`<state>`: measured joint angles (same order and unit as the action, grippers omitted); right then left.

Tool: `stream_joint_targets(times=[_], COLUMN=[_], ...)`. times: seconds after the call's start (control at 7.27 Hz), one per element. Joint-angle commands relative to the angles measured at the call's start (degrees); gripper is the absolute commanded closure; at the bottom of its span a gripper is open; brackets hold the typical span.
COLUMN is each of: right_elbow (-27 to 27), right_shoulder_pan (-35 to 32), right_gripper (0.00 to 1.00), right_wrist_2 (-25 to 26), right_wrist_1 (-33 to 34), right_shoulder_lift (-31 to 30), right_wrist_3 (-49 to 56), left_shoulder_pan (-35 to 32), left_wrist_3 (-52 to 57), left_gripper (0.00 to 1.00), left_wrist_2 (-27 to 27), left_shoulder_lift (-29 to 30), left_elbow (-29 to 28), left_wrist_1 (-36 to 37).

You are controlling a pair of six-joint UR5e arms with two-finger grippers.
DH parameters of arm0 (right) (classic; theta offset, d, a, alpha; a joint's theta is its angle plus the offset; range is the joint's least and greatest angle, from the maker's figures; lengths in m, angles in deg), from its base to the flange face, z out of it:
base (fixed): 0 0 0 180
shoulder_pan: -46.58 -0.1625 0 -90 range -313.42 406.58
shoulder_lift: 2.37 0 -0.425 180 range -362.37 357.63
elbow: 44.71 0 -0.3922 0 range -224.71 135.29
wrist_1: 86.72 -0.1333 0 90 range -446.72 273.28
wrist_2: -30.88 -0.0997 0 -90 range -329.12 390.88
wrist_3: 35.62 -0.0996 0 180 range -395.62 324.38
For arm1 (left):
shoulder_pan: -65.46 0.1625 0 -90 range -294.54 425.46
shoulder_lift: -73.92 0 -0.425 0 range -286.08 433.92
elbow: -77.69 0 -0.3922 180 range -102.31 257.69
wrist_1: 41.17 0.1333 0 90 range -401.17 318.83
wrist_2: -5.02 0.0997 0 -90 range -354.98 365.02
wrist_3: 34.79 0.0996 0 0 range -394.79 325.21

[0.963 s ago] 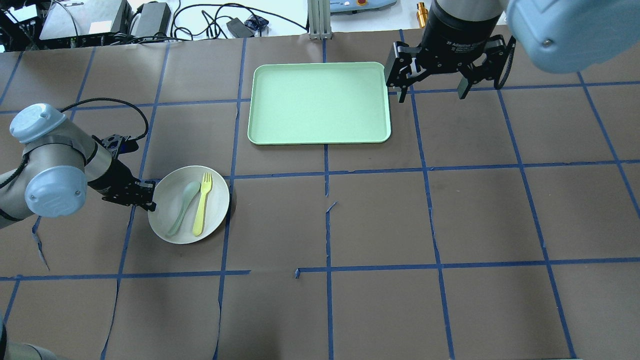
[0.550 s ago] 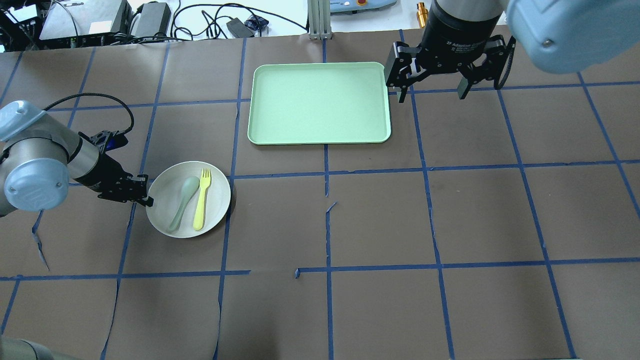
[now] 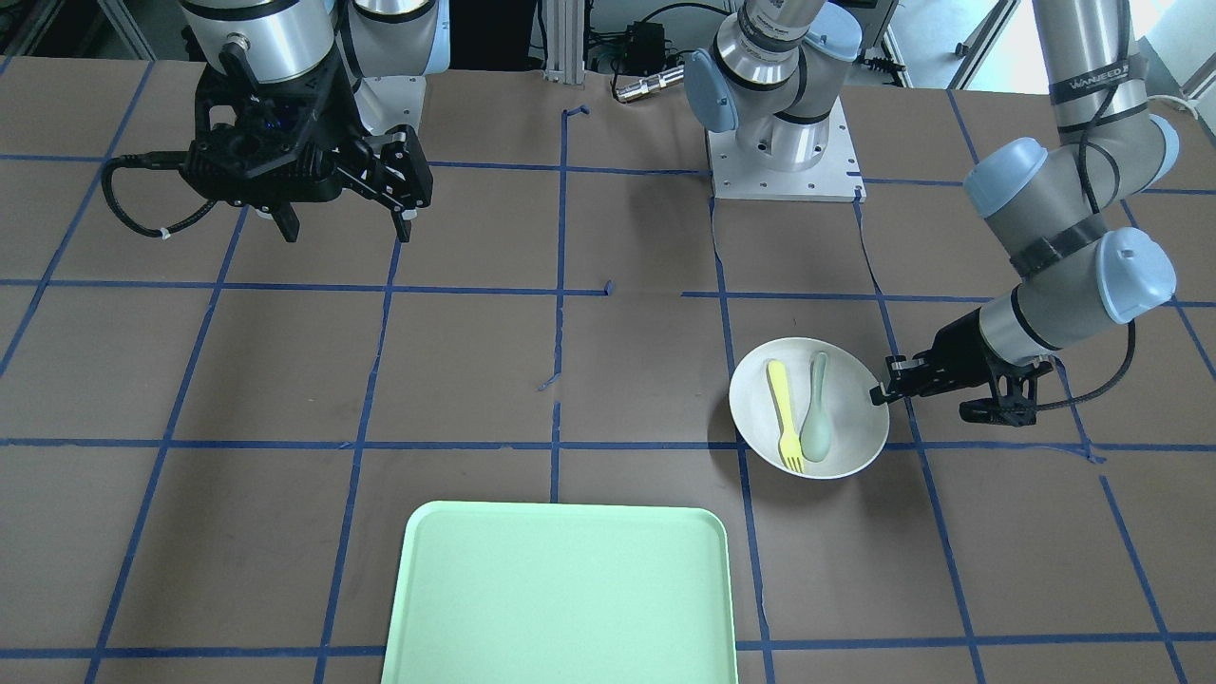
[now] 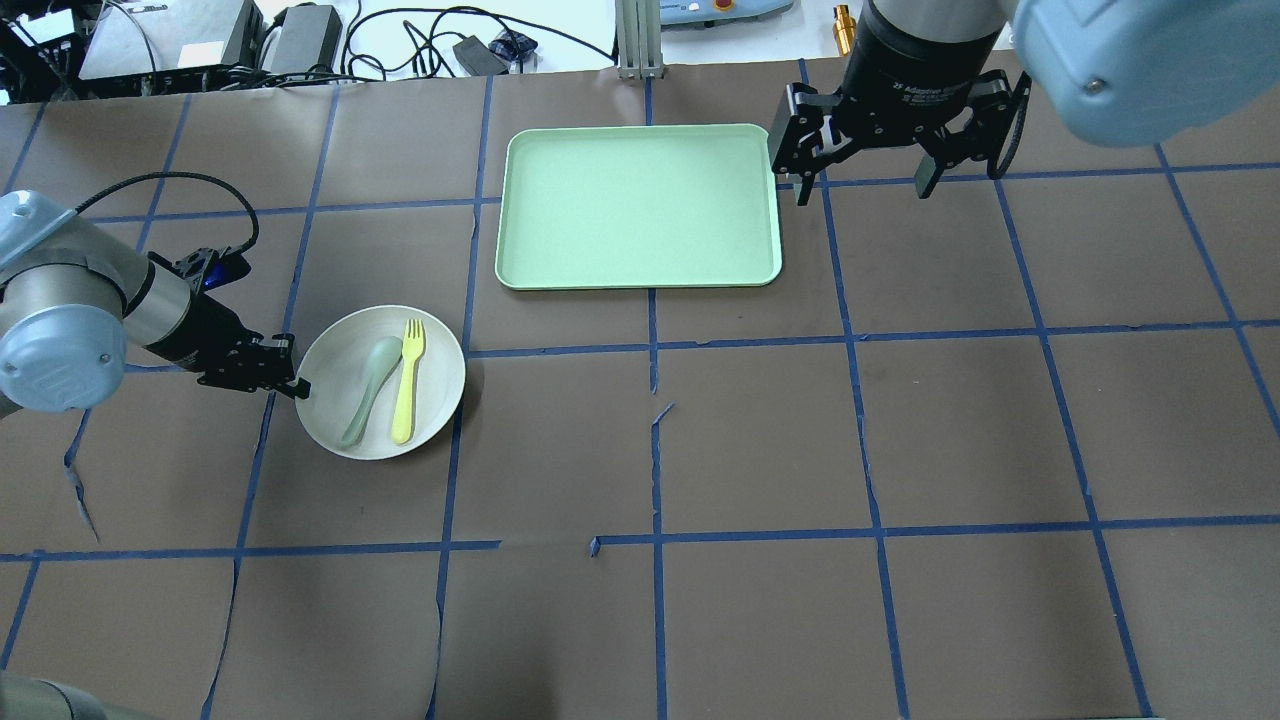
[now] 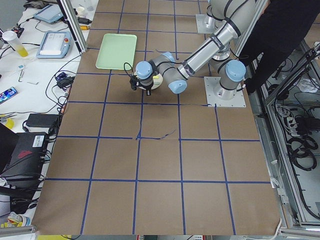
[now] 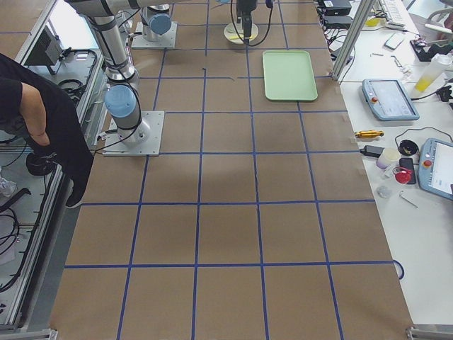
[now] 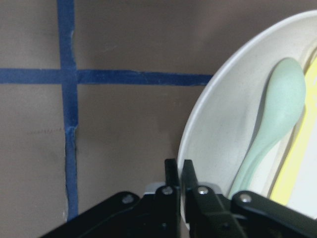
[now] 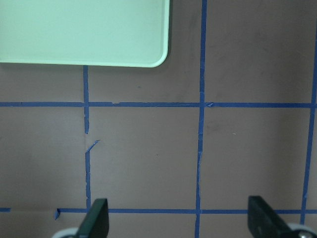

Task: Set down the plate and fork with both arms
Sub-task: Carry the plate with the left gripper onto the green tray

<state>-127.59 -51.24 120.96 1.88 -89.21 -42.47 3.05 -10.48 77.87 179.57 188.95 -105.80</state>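
Note:
The off-white plate [image 4: 440, 350] is at the left of the overhead view, lifted a little above the table. It carries the pale-yellow fork [image 4: 405, 380] and a grey-green spoon [image 4: 368, 378]. My left gripper [image 4: 297, 388] is shut on the plate's left rim; the left wrist view shows the rim [image 7: 198, 129] pinched between the closed fingers [image 7: 172, 173]. The plate [image 3: 845, 380], fork [image 3: 784, 399] and left gripper [image 3: 879, 392] also show in the front view. My right gripper [image 4: 862, 188] hangs open and empty beside the tray's far right corner; it also shows in the front view [image 3: 344, 228].
The light-green tray [image 4: 640, 205] lies at the far middle of the table, also in the front view [image 3: 560, 598] and the right wrist view [image 8: 84, 29]. Blue tape lines grid the brown table cover. Cables and boxes lie beyond the far edge.
My left gripper has carried the plate, with fork and spoon on it, up off the table and away from the robot. The right arm has not moved.

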Motion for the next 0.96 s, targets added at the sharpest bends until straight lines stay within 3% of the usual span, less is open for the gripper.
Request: stream_joint_targets(times=[0.0, 0.28, 0.55, 0.83], right_elbow=[0.0, -0.1, 0.0, 0.0], right_shoulder_pan=[0.0, 0.0, 0.0, 0.0], right_gripper=[0.00, 0.00, 0.00, 0.00], right_wrist_2=[0.1, -0.1, -0.1, -0.1], right_wrist_1=[0.0, 0.0, 0.0, 0.0], right_shoulder_lift=[0.0, 0.0, 0.0, 0.0], right_wrist_3=[0.1, 0.0, -0.1, -0.1], left_shoulder_pan=[-1.4, -4.9, -8.4, -14.4], left_wrist_3=[0.2, -0.6, -5.2, -13.3], left_gripper=[1.00, 1.00, 1.00, 1.00], left_wrist_2=[-0.8, -0.8, -1.2, -1.3], left_shoulder_lift=[1.6, 2.9, 6.3, 12.0], left_elbow=[-7.3, -13.6, -16.1, -24.2], left_wrist_1=[-6.8, -12.6, -8.5, -8.5])
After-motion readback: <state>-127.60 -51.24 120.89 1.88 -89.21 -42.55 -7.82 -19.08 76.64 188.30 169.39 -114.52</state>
